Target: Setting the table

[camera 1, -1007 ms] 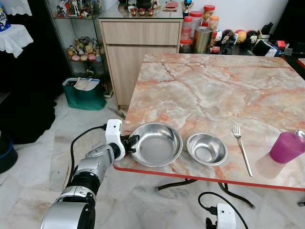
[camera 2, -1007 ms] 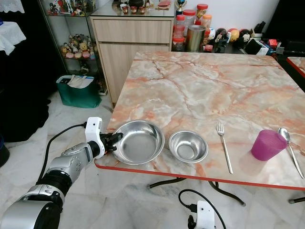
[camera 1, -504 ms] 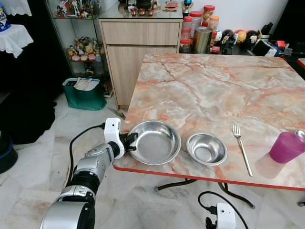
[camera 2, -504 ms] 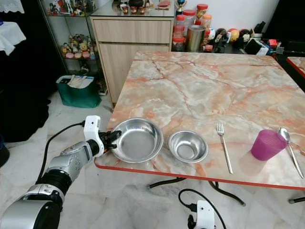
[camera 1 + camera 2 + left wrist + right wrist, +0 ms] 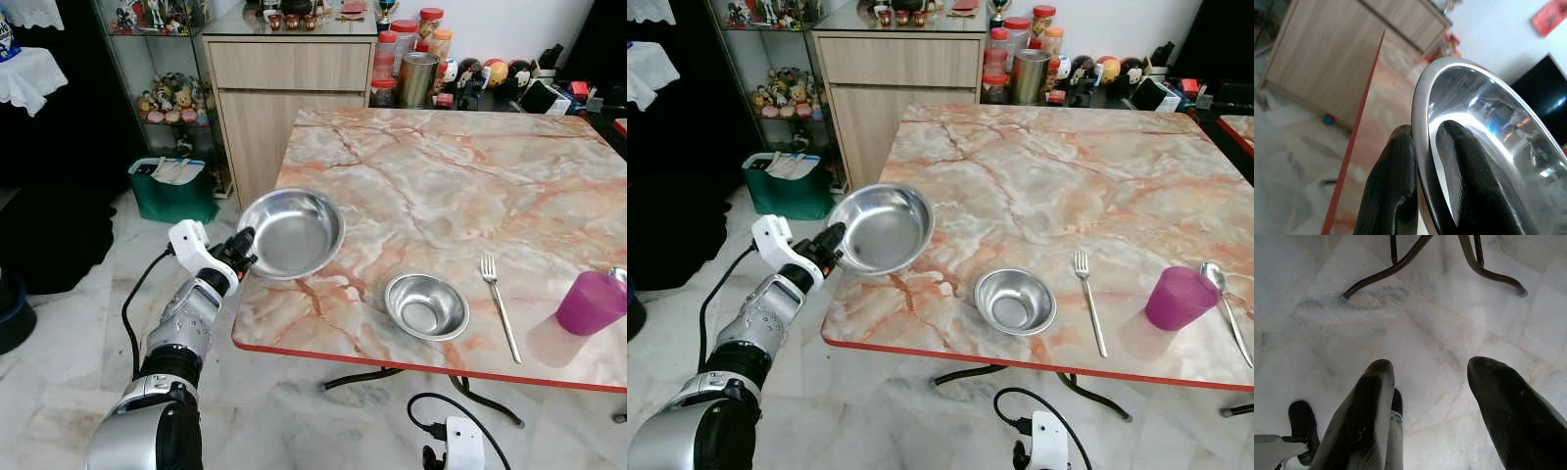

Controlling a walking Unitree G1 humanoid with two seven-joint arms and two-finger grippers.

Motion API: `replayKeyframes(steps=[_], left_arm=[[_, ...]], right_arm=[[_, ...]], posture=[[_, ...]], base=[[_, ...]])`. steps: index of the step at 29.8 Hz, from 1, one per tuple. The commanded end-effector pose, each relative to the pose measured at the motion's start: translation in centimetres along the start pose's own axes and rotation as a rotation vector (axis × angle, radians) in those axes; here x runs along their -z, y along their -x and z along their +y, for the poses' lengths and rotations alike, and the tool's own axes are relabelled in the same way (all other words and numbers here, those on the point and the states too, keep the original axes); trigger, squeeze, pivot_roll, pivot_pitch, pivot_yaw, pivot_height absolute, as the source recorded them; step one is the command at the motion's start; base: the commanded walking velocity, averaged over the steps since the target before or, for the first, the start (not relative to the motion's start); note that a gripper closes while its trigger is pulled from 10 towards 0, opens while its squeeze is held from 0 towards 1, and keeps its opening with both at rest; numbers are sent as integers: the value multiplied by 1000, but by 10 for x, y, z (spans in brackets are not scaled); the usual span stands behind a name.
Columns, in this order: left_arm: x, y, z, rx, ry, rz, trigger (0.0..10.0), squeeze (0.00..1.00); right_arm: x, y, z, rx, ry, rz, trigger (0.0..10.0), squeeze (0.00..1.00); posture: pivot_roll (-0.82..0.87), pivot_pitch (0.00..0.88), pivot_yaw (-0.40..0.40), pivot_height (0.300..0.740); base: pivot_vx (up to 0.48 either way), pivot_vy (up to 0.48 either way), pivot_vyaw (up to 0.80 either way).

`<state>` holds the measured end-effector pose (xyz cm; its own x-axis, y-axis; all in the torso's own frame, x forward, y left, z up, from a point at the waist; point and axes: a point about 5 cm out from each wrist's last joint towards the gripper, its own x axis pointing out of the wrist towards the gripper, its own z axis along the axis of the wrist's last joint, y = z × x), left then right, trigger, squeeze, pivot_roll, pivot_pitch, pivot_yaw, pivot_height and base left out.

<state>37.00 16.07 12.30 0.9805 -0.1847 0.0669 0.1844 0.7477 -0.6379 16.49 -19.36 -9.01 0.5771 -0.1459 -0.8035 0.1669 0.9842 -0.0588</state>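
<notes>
**Left gripper has the big steel bowl lifted off the table**

Left gripper (image 5: 242,257) is clamped on the rim of the large round stainless-steel bowl (image 5: 291,232). Left wrist view confirms it: one black finger (image 5: 1393,196) outside the rim, the other inside the bowl, metal pinched between them. Bowl is in the air, tilted, open side facing up and toward the camera, hanging over the near-left corner of the pink-and-orange marble table with red edging (image 5: 441,186). Part of the bowl overhangs the table's left edge.

Right gripper (image 5: 1425,421) hangs in front of the table's near edge, well above the floor, with its two black fingers spread well apart, nothing between them. Beneath it: grey-white marble floor tiles (image 5: 1415,318) and dark curved metal table legs (image 5: 1479,264).

On the table, near edge, left to right:
- small round stainless-steel bowl (image 5: 426,306), upright, flat on the surface
- silver metal fork (image 5: 500,304), tines pointing away from the robot, just beside the small bowl but apart from it
- translucent purple plastic cup (image 5: 591,303), upright, near the right edge
- silver spoon (image 5: 1224,308), lying just beyond the cup on its right

Background: light wooden cabinet (image 5: 294,98) behind the table's far-left corner, green bag (image 5: 174,191) on the floor beside it.
</notes>
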Motion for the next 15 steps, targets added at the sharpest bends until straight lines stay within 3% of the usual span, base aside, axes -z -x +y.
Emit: replayKeyframes(steps=[1, 4, 15], left_arm=[[-11, -7, -13, 21, -9, -74, 10000, 0], [-13, -10, -21, -3, -4, -155, 10000, 0], [-23, -15, -26, -5, -45, -196, 10000, 0]], right_arm=[[0, 0, -1, 0, -3, 3, 10000, 0], [-4, -1, -1, 0, -11, -12, 10000, 0], [0, 0, -6, 13, -9, 0, 10000, 0]], posture=[[9, 0, -21, 736], [-8, 0, -13, 736], [-14, 0, -5, 736]], base=[[0, 0, 0], [0, -250, 0], [0, -437, 0]])
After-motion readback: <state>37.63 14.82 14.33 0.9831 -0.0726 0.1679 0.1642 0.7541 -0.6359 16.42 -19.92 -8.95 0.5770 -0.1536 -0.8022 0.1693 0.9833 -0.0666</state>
